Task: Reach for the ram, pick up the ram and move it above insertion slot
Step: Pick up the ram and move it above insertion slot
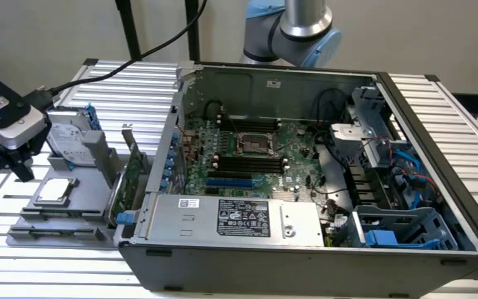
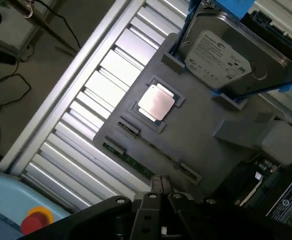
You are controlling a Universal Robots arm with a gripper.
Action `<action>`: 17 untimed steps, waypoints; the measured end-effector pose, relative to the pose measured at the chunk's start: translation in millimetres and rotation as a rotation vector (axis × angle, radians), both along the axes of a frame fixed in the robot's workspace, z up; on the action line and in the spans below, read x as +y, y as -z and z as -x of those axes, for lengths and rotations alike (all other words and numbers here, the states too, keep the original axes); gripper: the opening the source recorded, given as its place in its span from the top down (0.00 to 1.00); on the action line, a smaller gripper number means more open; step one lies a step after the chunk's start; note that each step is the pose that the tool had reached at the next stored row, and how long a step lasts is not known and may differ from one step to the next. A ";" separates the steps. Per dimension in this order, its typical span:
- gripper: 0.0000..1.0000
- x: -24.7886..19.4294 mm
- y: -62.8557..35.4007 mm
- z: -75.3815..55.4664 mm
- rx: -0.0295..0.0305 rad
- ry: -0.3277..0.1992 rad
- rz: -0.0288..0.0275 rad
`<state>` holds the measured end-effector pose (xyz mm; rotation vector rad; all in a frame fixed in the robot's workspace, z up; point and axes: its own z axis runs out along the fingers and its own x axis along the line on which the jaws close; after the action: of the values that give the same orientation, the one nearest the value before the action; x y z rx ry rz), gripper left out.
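The black two-fingered gripper (image 2: 160, 180), fingers pressed together and holding nothing, hangs close to the long thin green ram stick (image 2: 129, 160) lying in a slot of the grey plastic tray (image 2: 201, 122).

Robotics lab bench: open computer case (image 1: 305, 271) on ribbed aluminium table (image 1: 131, 87), grey parts fixture (image 1: 52, 235).

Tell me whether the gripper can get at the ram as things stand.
Probably yes. The ram lies uncovered in its groove on the tray, and the gripper hangs near it with nothing between them, though the jaws look shut.
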<state>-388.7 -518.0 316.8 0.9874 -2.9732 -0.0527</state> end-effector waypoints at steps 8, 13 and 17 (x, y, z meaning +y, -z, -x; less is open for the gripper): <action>0.89 0.0 5.0 0.0 -0.0002 -0.145 -0.0001; 0.89 0.0 9.0 0.0 -0.0001 -0.236 -0.0001; 0.89 0.0 12.2 0.0 -0.0001 -0.309 0.0000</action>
<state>-388.7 -518.0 304.5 1.4311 -2.7814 -0.0501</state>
